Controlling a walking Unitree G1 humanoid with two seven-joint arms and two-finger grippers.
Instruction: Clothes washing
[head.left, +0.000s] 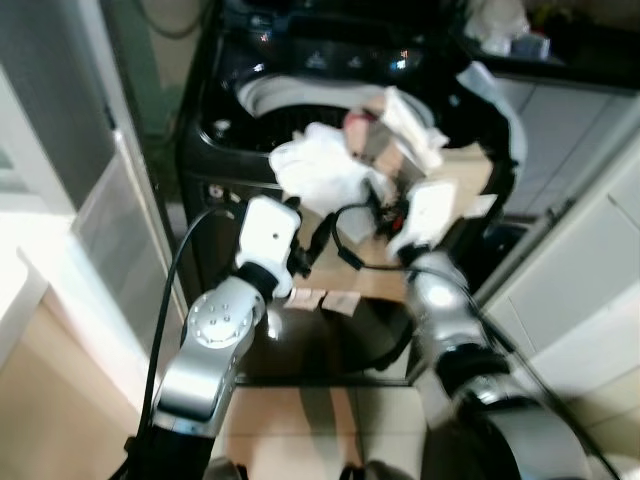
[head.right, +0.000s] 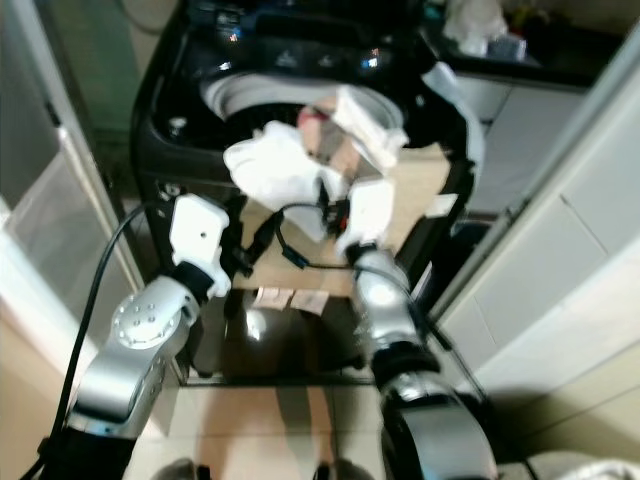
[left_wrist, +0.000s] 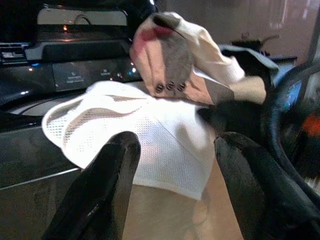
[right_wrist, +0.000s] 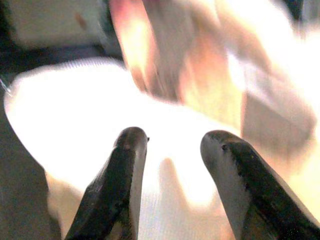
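A: What did you have in hand?

B: You were loading the open washing machine (head.left: 250, 130). The white mesh laundry bag (head.left: 320, 170) and a beige garment (head.left: 400, 135) hung at the drum's rim, at twelve o'clock from both raised arms.

A: And the grippers?

B: The left gripper (left_wrist: 172, 165) stood apart, just short of the bag. The right gripper (right_wrist: 172, 170), also apart, pressed close to it. Next, I'd judge, you needed to push the bundle into the drum.
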